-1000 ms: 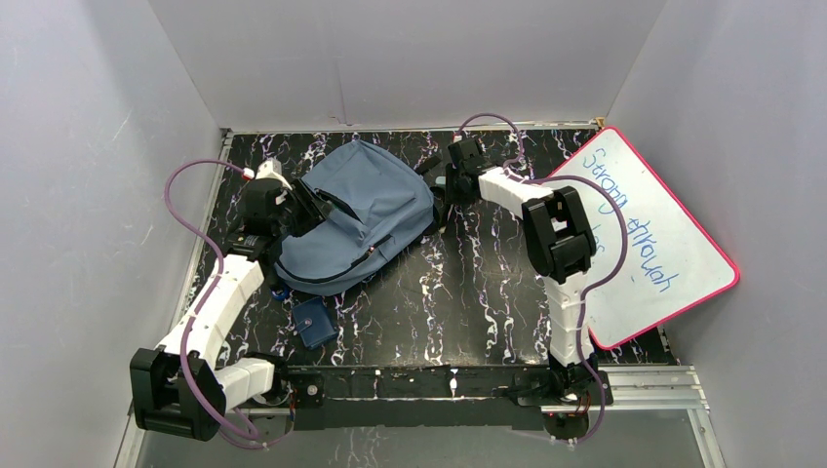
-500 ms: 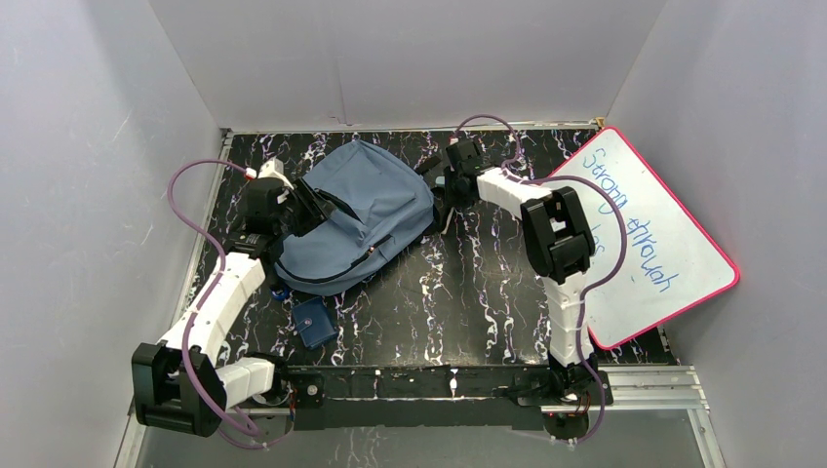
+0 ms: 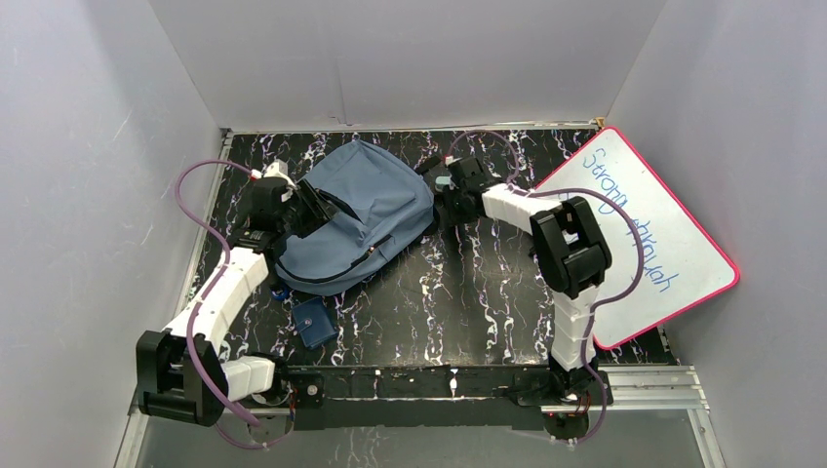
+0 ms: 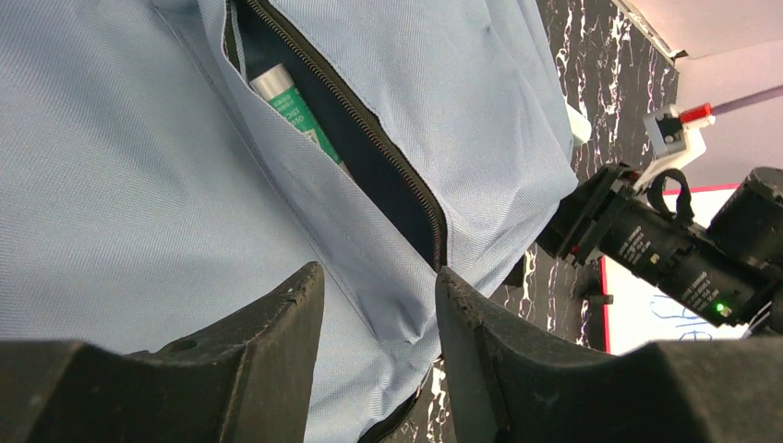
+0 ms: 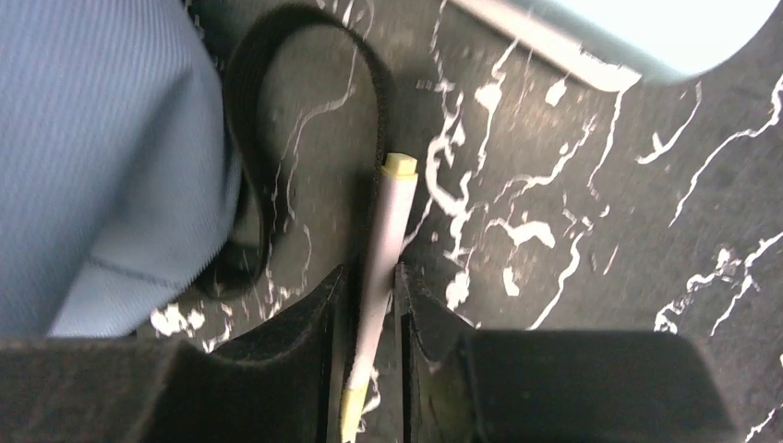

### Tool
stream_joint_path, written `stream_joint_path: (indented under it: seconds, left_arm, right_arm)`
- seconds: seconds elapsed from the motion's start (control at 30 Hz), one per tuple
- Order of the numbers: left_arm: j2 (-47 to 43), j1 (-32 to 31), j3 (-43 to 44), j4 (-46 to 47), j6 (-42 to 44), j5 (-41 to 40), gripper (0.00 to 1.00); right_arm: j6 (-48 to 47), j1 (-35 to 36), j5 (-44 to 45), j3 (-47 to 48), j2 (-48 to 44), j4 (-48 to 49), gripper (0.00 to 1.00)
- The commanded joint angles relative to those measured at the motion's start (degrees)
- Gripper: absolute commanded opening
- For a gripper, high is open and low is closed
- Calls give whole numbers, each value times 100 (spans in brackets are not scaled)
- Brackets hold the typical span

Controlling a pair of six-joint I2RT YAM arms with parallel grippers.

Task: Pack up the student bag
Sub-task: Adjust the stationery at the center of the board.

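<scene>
The right claw (image 5: 367, 305) is closing on a smooth grey marker (image 5: 392, 221) with yellow ends, part of its barrel hidden between the fingers. It lies beside a black webbing strap (image 5: 242, 101) on the marbled table (image 5: 572, 231), and this arm's elbow has swung outward since a second ago. The left claw (image 4: 377, 277) hangs part open above the woven slate-blue student bag (image 3: 361, 210) at the table's far left, where a green-and-white tube (image 4: 291, 106) sits half hidden in the unzipped pocket.

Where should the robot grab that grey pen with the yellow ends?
Grab the pen at the middle of its grey barrel, coming straight down from above. It lies flat on the table, long and thin, so the jaws fit on its two long sides. Its far yellow end sits by the strap, so keep off that end.
</scene>
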Motion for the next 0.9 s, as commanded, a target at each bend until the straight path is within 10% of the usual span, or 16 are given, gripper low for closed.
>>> stream_joint_path:
  seconds: [0.0,0.43,0.87]
  left_arm:
    - [3,-24,139,108,-27,110,46]
    - [17,-29,165,71,-26,126,46]
    - [-2,-28,128,70,-41,122,46]
  right_arm:
    - [-385,48,-401,-551,-334,-429,31]
    - [-214,50,-1176,-811,-1467,-137,46]
    - [199,-36,823,-672,-1476,-361,41]
